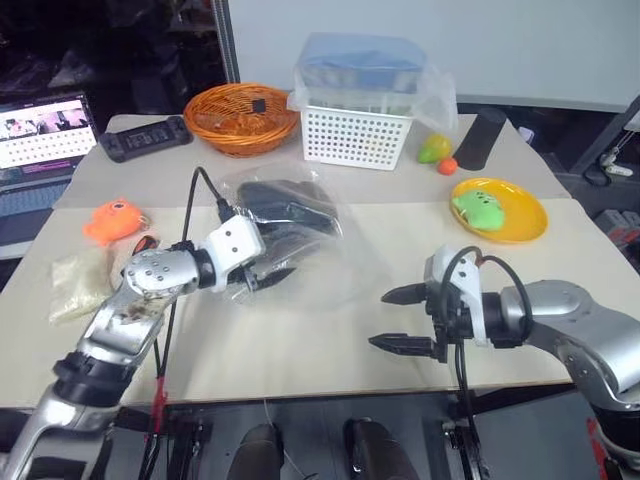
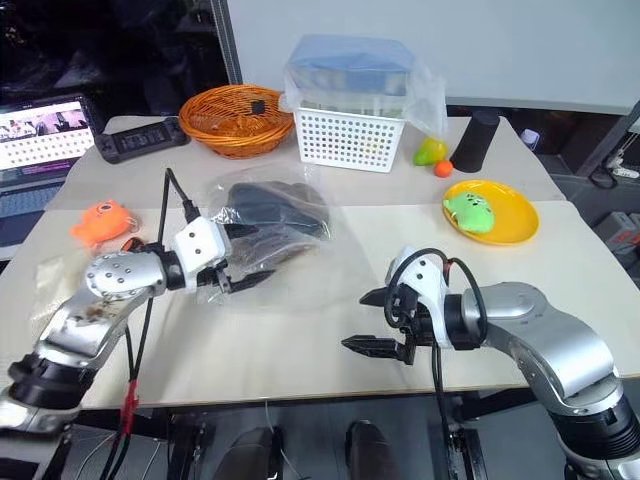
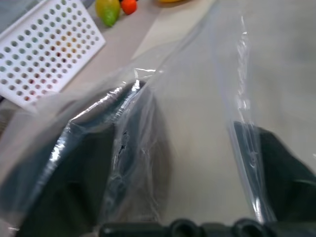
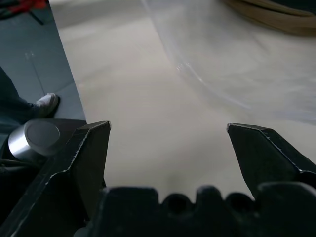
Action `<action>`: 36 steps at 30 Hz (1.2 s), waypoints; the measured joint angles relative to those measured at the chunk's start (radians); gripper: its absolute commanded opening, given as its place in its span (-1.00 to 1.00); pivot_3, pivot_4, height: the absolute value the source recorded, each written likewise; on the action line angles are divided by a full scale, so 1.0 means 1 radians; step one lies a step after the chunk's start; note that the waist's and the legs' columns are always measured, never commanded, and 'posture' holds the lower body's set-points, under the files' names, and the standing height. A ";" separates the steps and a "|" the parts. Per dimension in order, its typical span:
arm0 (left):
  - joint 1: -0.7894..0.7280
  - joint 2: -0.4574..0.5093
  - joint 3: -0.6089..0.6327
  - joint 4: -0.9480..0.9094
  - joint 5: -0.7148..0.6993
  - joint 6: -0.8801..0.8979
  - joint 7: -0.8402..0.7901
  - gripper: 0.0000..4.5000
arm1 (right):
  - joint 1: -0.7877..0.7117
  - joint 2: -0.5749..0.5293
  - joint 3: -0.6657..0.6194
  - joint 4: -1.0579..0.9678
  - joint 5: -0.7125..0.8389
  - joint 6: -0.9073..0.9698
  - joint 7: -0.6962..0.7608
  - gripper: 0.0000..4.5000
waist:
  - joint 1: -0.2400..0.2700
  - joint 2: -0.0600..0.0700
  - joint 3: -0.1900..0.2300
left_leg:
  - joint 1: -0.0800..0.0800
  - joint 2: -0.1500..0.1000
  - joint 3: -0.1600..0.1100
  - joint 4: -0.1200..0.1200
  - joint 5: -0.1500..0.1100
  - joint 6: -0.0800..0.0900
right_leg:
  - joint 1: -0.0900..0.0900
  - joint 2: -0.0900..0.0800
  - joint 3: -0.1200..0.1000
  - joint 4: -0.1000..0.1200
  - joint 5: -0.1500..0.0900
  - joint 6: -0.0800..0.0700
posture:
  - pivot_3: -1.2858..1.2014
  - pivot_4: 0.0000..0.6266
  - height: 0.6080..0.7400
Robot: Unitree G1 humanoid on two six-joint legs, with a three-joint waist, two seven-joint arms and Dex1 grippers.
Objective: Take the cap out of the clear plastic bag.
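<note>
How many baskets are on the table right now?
2. The orange wicker basket sits left of centre at the table's back edge. The white perforated basket stands just right of it, holding a plastic-wrapped blue box.

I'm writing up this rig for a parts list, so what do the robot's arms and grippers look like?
Both arms are silver-grey metal with rounded shells and white wrist blocks. The left gripper and right gripper each have two black pointed fingers. A black cable loops over each wrist, and a red cable hangs below the left arm. The left forearm looks scuffed.
</note>
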 measured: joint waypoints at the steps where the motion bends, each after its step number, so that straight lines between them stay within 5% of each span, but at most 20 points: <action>1: -0.017 -0.015 -0.009 0.030 0.034 -0.033 0.007 0.04 | 0.000 0.007 -0.001 -0.005 0.002 0.008 -0.017 1.00 | 0.000 0.000 0.000 | 0.000 0.000 0.000 0.000 0.000 0.000 | 0.000 0.000 0.000 0.000 0.000 0.000 | 0.03 -0.52 1.00; 8: -0.125 -0.093 -0.018 0.159 0.131 -0.145 0.038 -0.98 | 0.010 0.044 -0.008 -0.026 0.045 0.050 -0.105 1.00 | 0.002 0.000 0.000 | 0.001 0.000 -0.001 0.001 0.000 0.000 | 0.002 0.000 0.000 0.000 0.000 0.001 | 0.03 -0.52 1.00; 12: -0.184 -0.126 0.005 0.219 0.147 -0.144 0.066 -0.98 | 0.005 0.131 -0.038 -0.022 0.093 0.078 -0.181 1.00 | -0.001 0.000 0.000 | 0.001 0.000 -0.001 0.001 0.000 0.000 | 0.003 0.000 0.000 0.000 0.001 0.001 | 0.03 -0.52 1.00; 26: -0.288 -0.221 0.021 0.332 0.140 -0.117 0.024 -0.98 | -0.137 0.887 -0.238 0.347 0.165 0.185 -0.828 1.00 | -0.004 0.000 0.000 | -0.001 0.000 -0.002 0.002 0.000 0.001 | 0.002 -0.001 -0.001 0.000 0.004 -0.002 | 0.03 -0.52 1.00; 36: -0.253 -0.268 0.013 0.230 0.141 -0.014 0.029 -0.98 | -0.236 0.929 -0.387 0.763 0.185 -0.139 -0.965 1.00 | -0.025 0.000 -0.001 | 0.000 0.000 -0.002 0.002 0.000 0.001 | 0.004 -0.001 -0.002 0.000 0.003 0.000 | 0.03 -0.52 1.00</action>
